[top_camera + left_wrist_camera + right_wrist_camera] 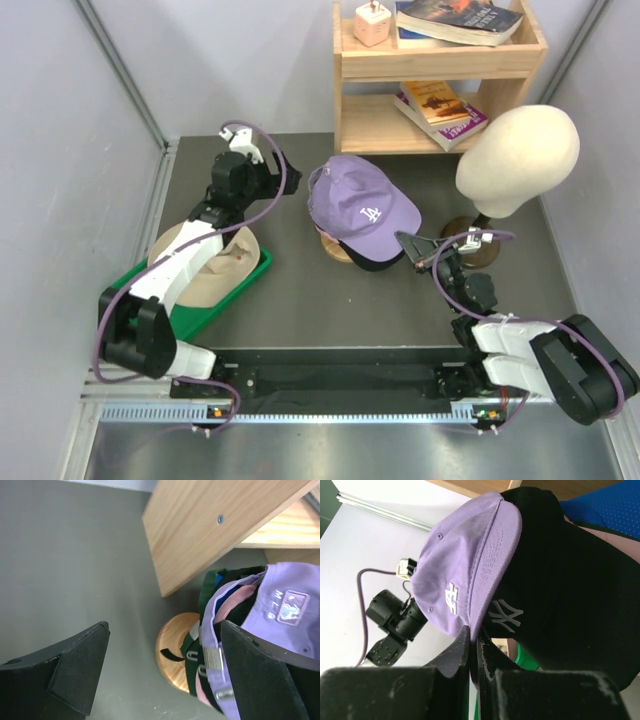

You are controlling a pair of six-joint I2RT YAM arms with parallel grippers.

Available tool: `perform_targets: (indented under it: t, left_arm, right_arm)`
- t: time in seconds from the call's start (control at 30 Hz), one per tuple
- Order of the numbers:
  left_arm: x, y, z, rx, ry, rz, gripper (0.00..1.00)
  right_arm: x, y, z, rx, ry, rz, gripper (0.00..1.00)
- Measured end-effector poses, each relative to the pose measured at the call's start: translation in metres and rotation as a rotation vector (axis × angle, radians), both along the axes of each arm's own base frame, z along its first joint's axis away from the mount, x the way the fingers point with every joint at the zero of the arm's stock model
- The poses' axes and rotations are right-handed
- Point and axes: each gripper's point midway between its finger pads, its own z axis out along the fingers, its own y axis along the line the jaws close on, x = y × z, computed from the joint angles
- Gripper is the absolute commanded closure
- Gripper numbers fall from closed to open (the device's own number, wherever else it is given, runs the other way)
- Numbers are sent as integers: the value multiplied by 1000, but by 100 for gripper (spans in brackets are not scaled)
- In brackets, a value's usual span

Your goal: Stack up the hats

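Hats (pixel 365 228) sat stacked on the wooden stand (pixel 175 657) mid-tabletop (pixel 300 300), lavender cap (pixel 358 190) topmost. Right gripper (pixel 473 632) jaws clamped its brim; left gripper (pixel 165 625) jaws stood wide apart nearby.

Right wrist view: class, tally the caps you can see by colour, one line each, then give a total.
Lavender cap: 1
Black cap: 1
Blue cap: 1
Pink cap: 1
Total: 4

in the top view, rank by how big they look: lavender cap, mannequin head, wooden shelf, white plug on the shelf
1. wooden shelf
2. mannequin head and lavender cap, too alike to rank
3. white plug
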Motion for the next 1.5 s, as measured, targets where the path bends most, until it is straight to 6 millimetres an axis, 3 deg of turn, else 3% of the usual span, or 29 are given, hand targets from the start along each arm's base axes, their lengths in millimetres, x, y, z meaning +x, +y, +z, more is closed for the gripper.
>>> perform_targets:
  t: [0.23, 0.57, 0.77, 0.97, 1.5]
  left_arm:
    - [10, -25, -25, -15, 51, -90, 5]
    - [20, -34, -30, -14, 55, -118, 5]
    - [40, -43, -54, 9, 107, -127, 7]
    - [48, -56, -75, 36, 149, -150, 9]
    - [49, -51, -91, 91, 203, -92, 9]
  right_arm:
    - [0, 0, -1, 3, 0, 0, 100]
    - [-1, -1, 0, 4, -3, 1, 100]
    - [-2, -2, 3, 7, -7, -3, 100]
    - [-1, -5, 1, 3, 13, -19, 100]
    - [6, -16, -27, 13, 173, -86, 100]
